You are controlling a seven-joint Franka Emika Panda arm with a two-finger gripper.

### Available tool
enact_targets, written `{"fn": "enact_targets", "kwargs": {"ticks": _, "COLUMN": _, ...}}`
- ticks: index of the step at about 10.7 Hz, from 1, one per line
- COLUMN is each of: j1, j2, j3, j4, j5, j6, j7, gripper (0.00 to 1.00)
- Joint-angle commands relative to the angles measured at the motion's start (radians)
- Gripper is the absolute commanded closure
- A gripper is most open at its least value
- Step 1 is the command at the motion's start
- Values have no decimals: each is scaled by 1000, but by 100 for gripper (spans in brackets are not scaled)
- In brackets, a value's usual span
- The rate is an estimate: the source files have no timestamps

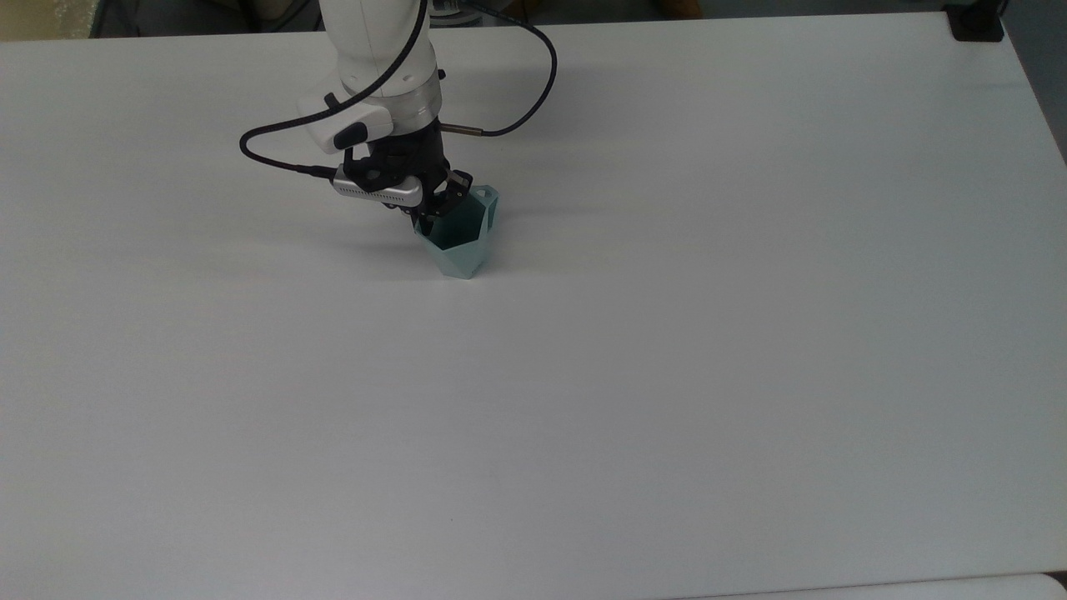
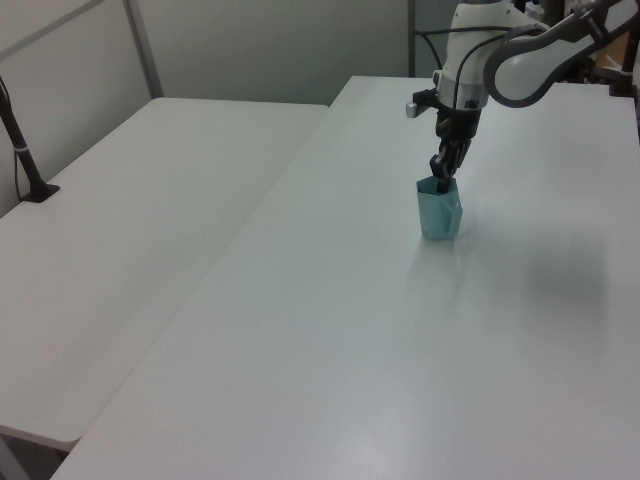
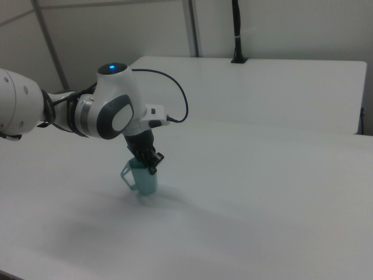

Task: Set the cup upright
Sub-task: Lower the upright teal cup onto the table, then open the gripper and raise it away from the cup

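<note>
The cup [image 1: 461, 242] stands on the white table [image 1: 667, 350] with its open mouth up and its narrow base down, close to upright, leaning only slightly. In the top view it sits in the upper part of the table, toward the top view's left of centre. A small tab with a hole sticks out from the rim on the side toward the arm's base, seen at the top view's upper right of the cup.

The gripper [image 1: 430, 218] reaches down onto the near rim and is opening at the cup's wall, one finger inside the mouth and the other outside it. In the left view the gripper [image 2: 438, 181] comes down from above onto the cup [image 2: 440, 211]; in the right view the cup [image 3: 143, 177] sits just below the gripper [image 3: 148, 164].

A black cable [image 1: 533, 92] loops from the arm's wrist over the table. A second white table [image 2: 120, 260] stands beside the first in the left view.
</note>
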Motion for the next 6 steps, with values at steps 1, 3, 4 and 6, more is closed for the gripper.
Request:
{"fn": "enact_targets", "kwargs": {"ticks": 1, "j1": 3, "j2": -9, "j3": -2, "j4": -9, "j5": 10, "j6": 12, "j7": -16, "gripper": 53}}
{"fn": "enact_targets", "kwargs": {"ticks": 3, "j1": 5, "j2": -9, "j3": -2, "j4": -9, "j5": 9, "j6": 10, "j7": -22, "gripper": 0}}
{"fn": "enact_targets", "kwargs": {"ticks": 4, "j1": 5, "j2": -13, "j3": -2, "j4": -7, "j5": 9, "j6": 3, "j7": -20, "gripper": 0}}
{"fn": "enact_targets", "kwargs": {"ticks": 6, "j1": 5, "j2": -41, "j3": -3, "j4": 49, "j5": 9, "j6": -133, "j7": -22, "gripper": 0}}
